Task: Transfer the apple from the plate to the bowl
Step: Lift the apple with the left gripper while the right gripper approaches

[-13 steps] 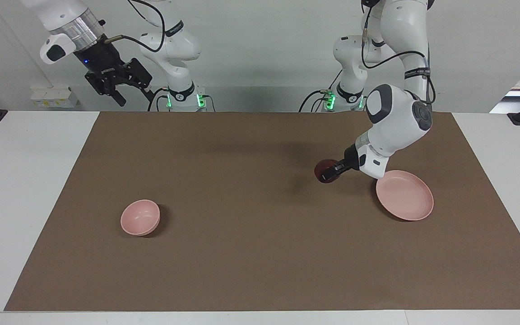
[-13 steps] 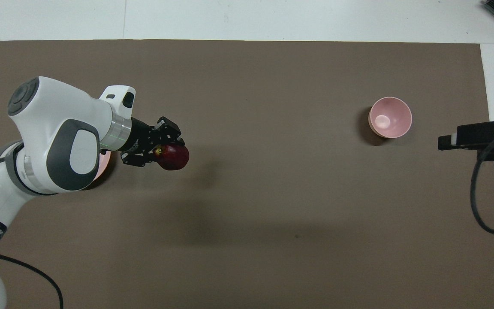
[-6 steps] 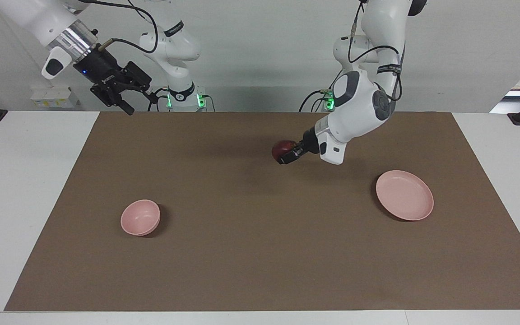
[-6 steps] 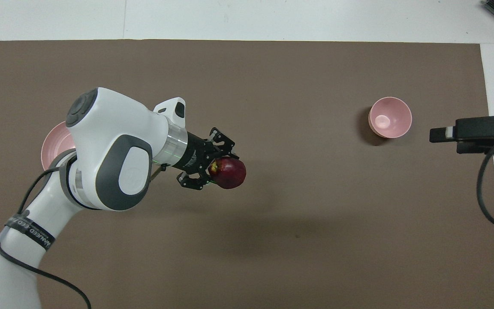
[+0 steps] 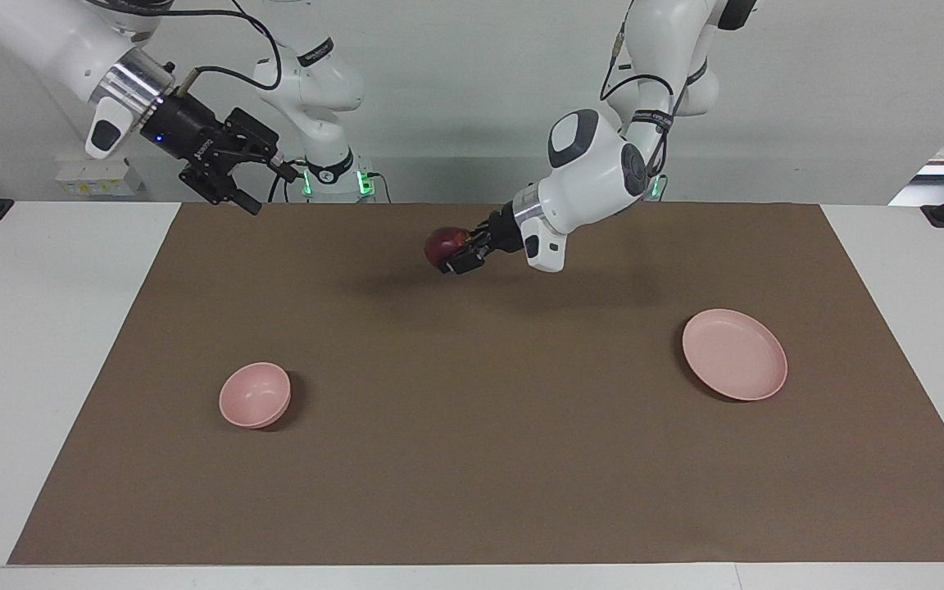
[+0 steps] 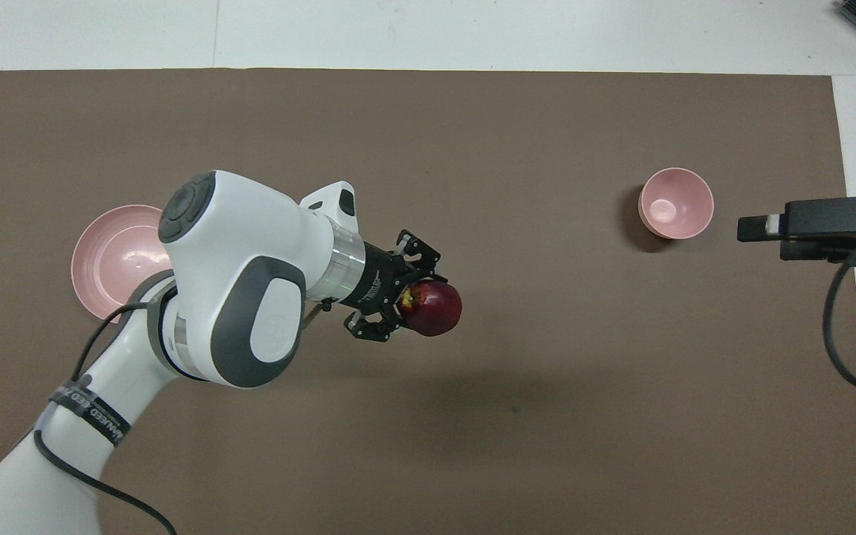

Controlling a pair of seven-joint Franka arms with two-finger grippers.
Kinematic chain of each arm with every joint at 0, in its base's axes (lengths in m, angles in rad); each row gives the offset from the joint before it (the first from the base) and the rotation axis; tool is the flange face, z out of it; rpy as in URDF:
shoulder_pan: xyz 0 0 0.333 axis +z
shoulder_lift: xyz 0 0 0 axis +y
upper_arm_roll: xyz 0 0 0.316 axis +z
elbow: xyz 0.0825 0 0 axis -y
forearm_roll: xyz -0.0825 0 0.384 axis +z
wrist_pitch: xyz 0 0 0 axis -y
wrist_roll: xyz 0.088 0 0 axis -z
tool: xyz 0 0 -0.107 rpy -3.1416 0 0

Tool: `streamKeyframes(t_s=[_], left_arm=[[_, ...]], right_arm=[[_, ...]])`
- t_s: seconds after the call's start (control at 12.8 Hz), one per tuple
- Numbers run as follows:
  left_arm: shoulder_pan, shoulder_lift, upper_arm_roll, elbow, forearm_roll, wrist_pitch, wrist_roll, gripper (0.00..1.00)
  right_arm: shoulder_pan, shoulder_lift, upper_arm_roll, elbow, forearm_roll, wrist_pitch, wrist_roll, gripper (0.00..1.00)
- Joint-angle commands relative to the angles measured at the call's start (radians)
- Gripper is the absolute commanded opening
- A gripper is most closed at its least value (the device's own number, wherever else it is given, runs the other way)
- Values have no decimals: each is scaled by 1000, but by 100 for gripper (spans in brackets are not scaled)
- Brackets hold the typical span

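Note:
The dark red apple [image 5: 441, 244] is gripped in my left gripper [image 5: 454, 251], which is shut on it and holds it in the air over the middle of the brown mat. It also shows in the overhead view, the apple [image 6: 437, 307] in the left gripper [image 6: 414, 305]. The flat pale pink plate [image 5: 734, 354] lies bare toward the left arm's end; the left arm partly covers the plate [image 6: 110, 260] in the overhead view. The small pink bowl [image 5: 255, 396] [image 6: 675, 203] stands toward the right arm's end. My right gripper [image 5: 230, 195] [image 6: 753, 227] waits open, raised over the mat's edge.
A brown mat [image 5: 472, 459] covers most of the white table [image 5: 46, 344]. The right arm's black cable [image 6: 837, 349] hangs over the mat's edge beside the bowl.
My left gripper has carried the apple up and away from the plate toward the right arm's end, now over the mat's middle. The right gripper has shifted slightly toward the mat.

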Motion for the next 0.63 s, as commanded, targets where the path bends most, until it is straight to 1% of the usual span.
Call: streamKeyframes(t_s=[0.0,0.08,0.23,0.39,0.55], left_arm=[[10,-13,-23,-14,-196,19,-13,0],[13,-13,-50,-14,-259,31,-13,0],[13,-16,-97,-14,-423,108,-11,0],[13,-18,-152,-14,-581,194,-11,0],[5,-15,-176,-5,-643,205,-7,0]], right_arm=[[-20,-50,6,-70,78,3,-53,100],[-20,-59,6,-93,119,3,-55,100],[-19,-59,8,-123,170,0,-56,100],[-19,-56,6,-180,279,2,-120,100],[-11,-56,6,-188,296,8,-121,100]])
